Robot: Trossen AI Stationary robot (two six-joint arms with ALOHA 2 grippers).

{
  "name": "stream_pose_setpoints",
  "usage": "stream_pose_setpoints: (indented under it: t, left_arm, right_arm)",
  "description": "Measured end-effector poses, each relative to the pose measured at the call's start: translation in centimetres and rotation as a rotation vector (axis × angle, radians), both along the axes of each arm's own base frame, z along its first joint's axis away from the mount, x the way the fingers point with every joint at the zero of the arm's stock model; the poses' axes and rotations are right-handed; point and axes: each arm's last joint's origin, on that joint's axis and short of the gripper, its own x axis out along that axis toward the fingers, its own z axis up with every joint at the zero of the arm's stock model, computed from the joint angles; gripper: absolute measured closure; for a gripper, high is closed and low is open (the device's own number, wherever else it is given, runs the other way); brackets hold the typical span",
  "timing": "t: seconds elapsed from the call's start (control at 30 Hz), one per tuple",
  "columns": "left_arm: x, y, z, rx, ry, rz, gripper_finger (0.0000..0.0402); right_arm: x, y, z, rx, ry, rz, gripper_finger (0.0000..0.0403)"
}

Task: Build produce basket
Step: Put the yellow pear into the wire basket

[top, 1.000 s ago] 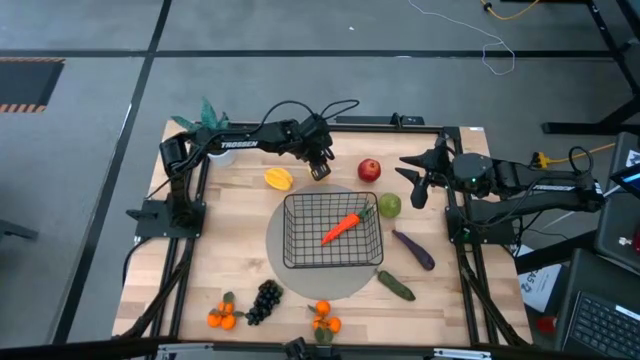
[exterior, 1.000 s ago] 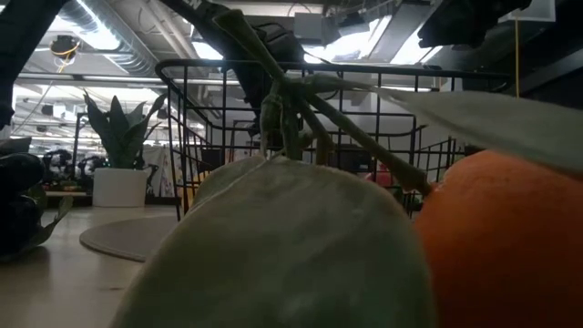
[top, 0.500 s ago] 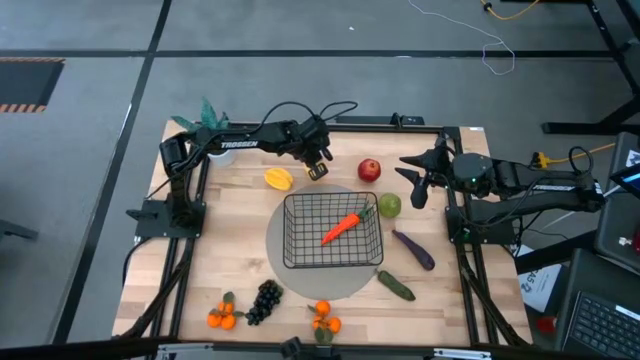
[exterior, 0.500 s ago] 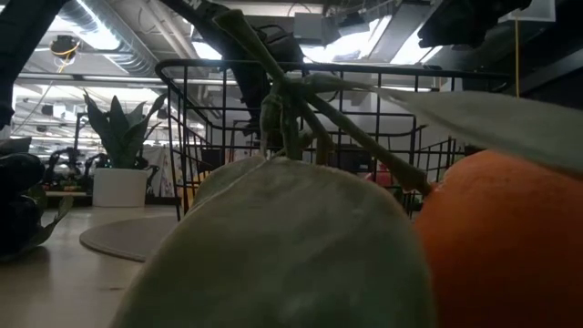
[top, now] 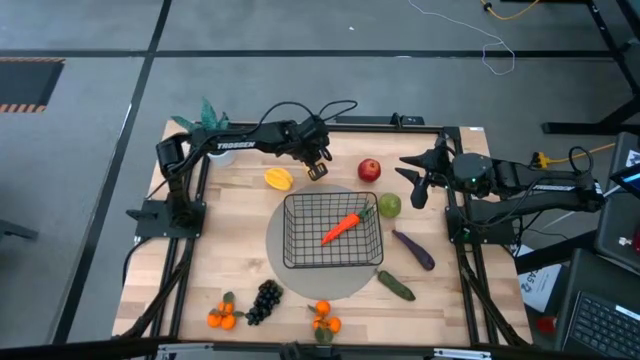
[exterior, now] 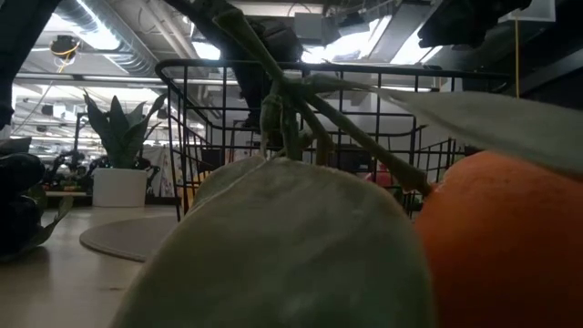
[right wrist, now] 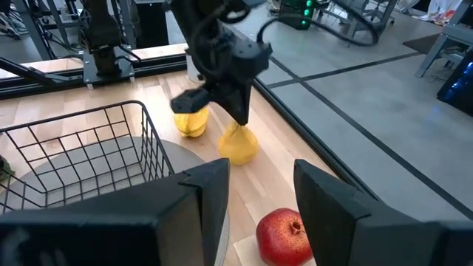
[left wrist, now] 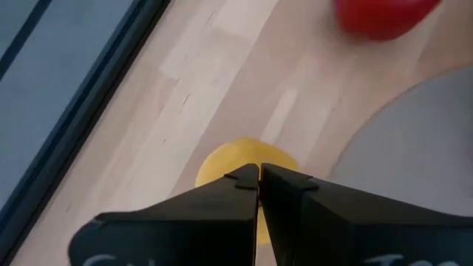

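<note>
Even overhead light, soft shadows; low view's near fruit blurred, ceiling glare

We see two dark arms with looping black cables; the left arm (top: 245,143) bears white "TROSSEN" lettering, unlike the right arm (top: 530,180).

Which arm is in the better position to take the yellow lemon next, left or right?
Probably the left. The left gripper hangs just above the lemon, fingers closed, so it must open first. The right gripper waits at the table's right edge, beyond the apple.
</note>
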Motion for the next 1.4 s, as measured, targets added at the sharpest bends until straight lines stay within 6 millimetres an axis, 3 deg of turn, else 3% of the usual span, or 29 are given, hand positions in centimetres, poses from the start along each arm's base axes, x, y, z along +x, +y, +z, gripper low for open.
stream_pose_setpoints:
  t: [0.33,0.5,0.83,1.2,1.4]
  left_arm:
    - [-0.6,-3.2,4.4,0.086,-0.092,-0.073,0.0401]
    - [-1.6,-5.0,7.3,0.174,-0.147,-0.077,0.0401]
    - [-3.1,-8.9,11.2,0.211,-0.272,-0.156,0.0401]
    - [-3.8,-12.4,13.2,0.238,-0.360,-0.261,0.0402]
    - [-3.6,-14.5,13.0,0.225,-0.357,-0.325,0.0401]
  right_arm:
    - [0.0,0.0,0.0,0.000,-0.001,-0.001,0.0253]
    - [0.0,0.0,0.0,0.000,0.000,-0.001,0.0253]
    - [0.0,0.0,0.0,-0.001,0.000,-0.001,0.0253]
    - [0.0,0.0,0.0,0.000,-0.001,-0.002,0.0253]
    - [0.0,0.0,0.0,0.000,-0.001,-0.002,0.0253]
